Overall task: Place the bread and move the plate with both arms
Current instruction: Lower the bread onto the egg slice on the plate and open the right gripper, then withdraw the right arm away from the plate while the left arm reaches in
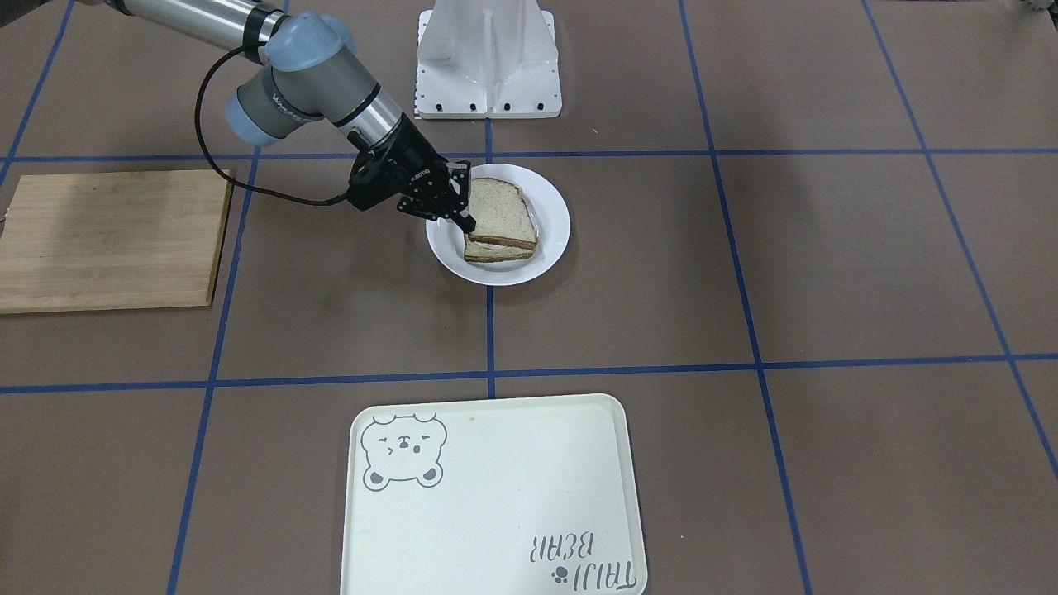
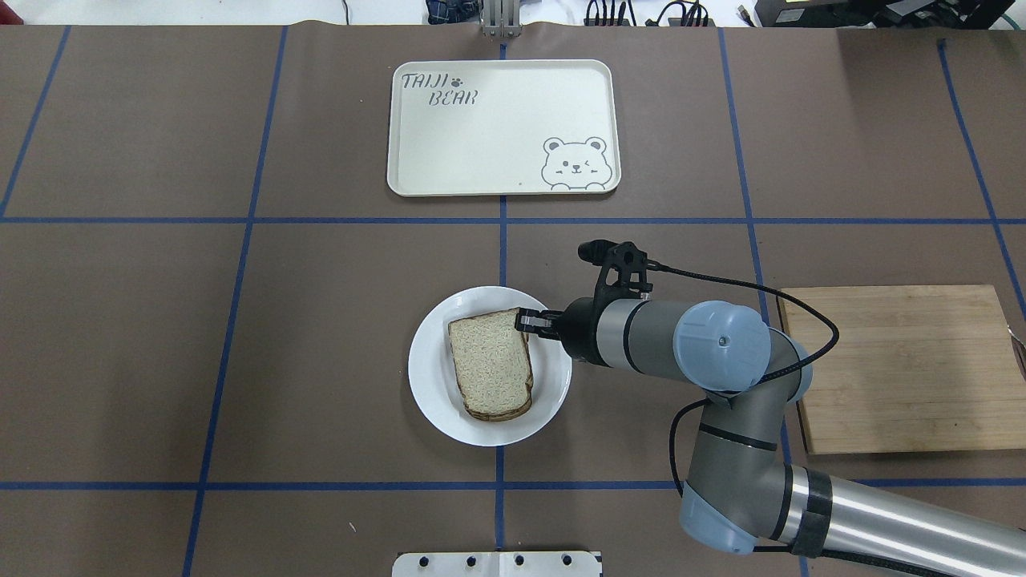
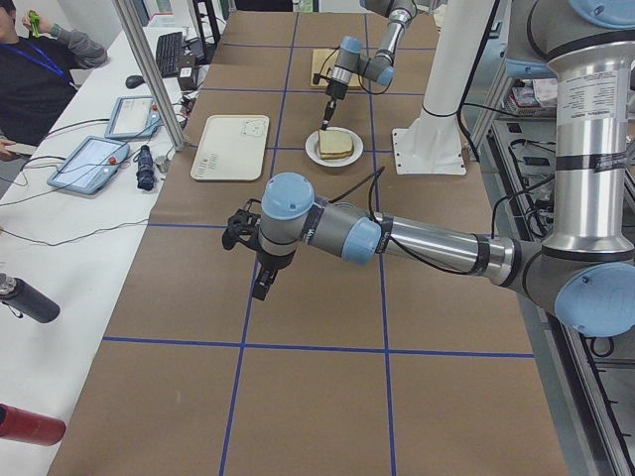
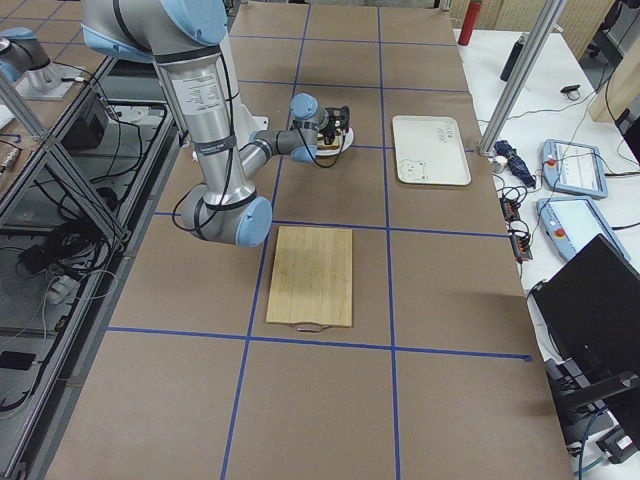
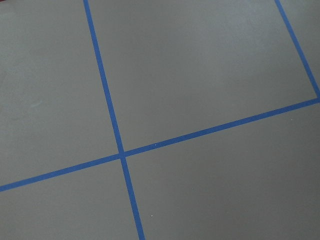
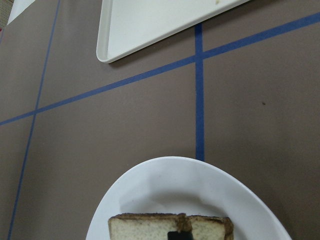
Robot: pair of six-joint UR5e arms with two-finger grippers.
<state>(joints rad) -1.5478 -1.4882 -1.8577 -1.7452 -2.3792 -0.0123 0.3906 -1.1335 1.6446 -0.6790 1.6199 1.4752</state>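
The white plate (image 2: 429,385) sits at the table's centre; it also shows in the front view (image 1: 550,260). The bread (image 2: 490,365), pale with a dark crust, lies on it over a second slice (image 1: 494,253). My right gripper (image 2: 525,322) is at the bread's far right corner, its jaws close together on the crust. In the right wrist view a black fingertip (image 6: 179,235) sits on the bread's edge (image 6: 145,227). My left gripper (image 3: 260,286) hangs over bare table far to the left, and I cannot tell whether it is open or shut.
A cream bear tray (image 2: 497,152) lies beyond the plate. A wooden cutting board (image 2: 898,369) lies to the right, behind my right arm. The white pedestal base (image 1: 488,62) stands near the plate on the robot's side. An operator (image 3: 30,79) sits at the side bench.
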